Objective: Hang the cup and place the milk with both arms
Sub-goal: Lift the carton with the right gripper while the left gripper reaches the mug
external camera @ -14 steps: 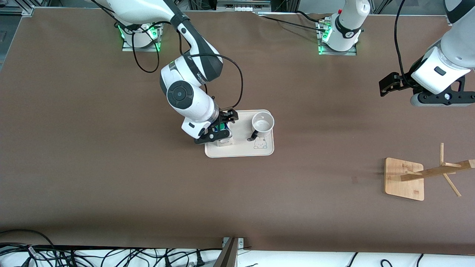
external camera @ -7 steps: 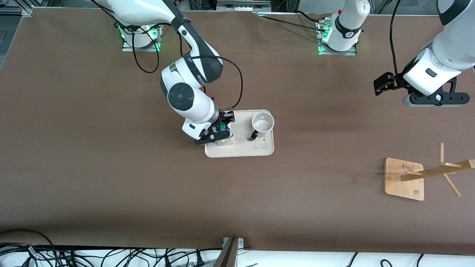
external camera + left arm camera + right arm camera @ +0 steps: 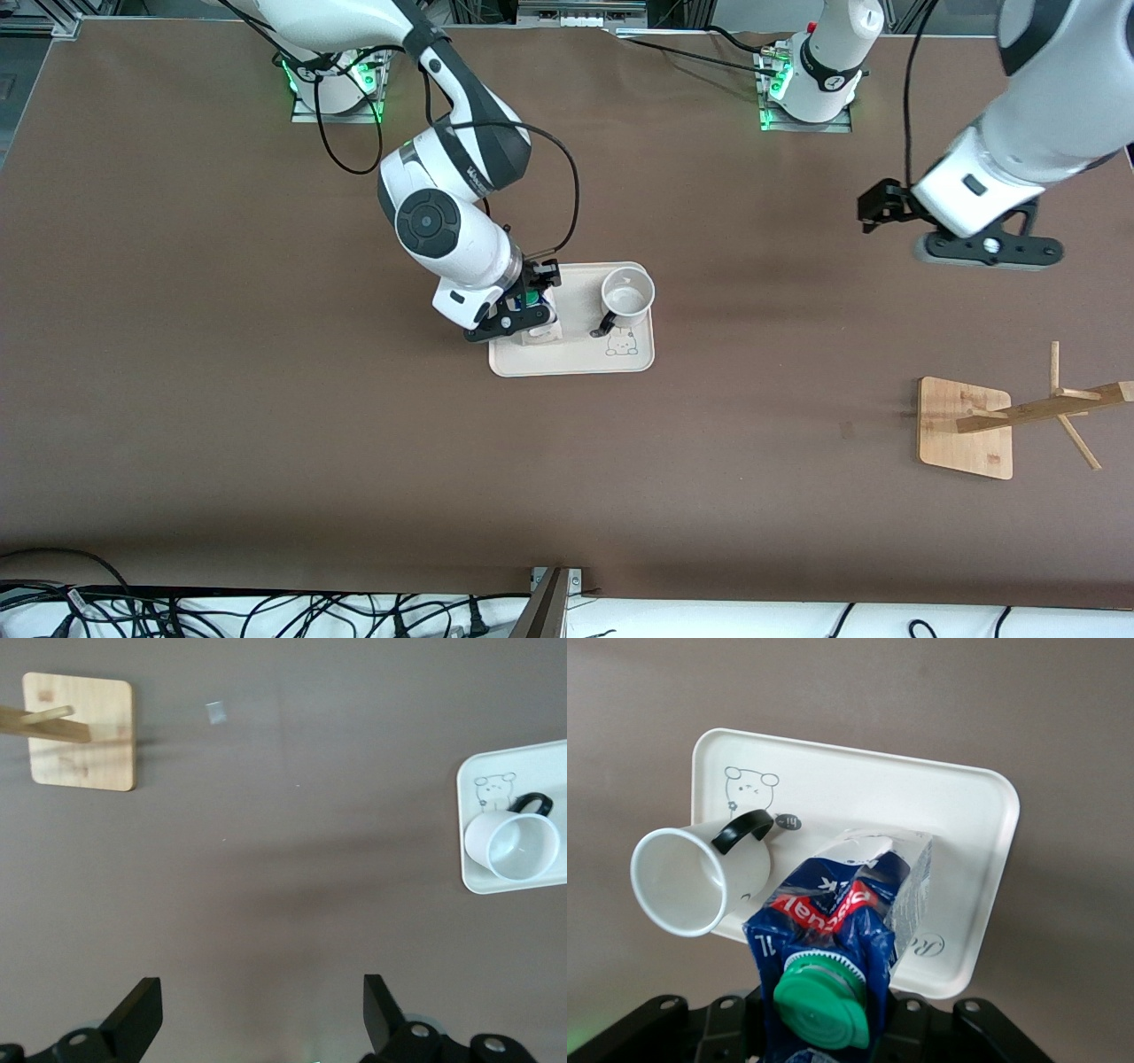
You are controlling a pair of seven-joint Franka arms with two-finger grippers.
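The white cup (image 3: 627, 294) stands on the cream tray (image 3: 585, 359), its black handle toward the front camera. It also shows in the left wrist view (image 3: 512, 845) and the right wrist view (image 3: 691, 881). The blue milk carton (image 3: 532, 307) with its green cap (image 3: 824, 1001) stands at the tray's end toward the right arm, squeezed and tilted. My right gripper (image 3: 518, 321) is shut on the carton's top; its fingers show on both sides of the carton. My left gripper (image 3: 988, 251) is open and empty (image 3: 261, 1019), high over bare table toward the left arm's end.
A wooden cup rack (image 3: 966, 428) with pegs stands toward the left arm's end, nearer the front camera; it shows in the left wrist view (image 3: 81, 731). Brown tabletop lies between tray and rack. Cables lie along the front edge.
My left arm has swung from the table's end toward the tray, still open. My right gripper has shifted slightly on the tray with the milk carton in it.
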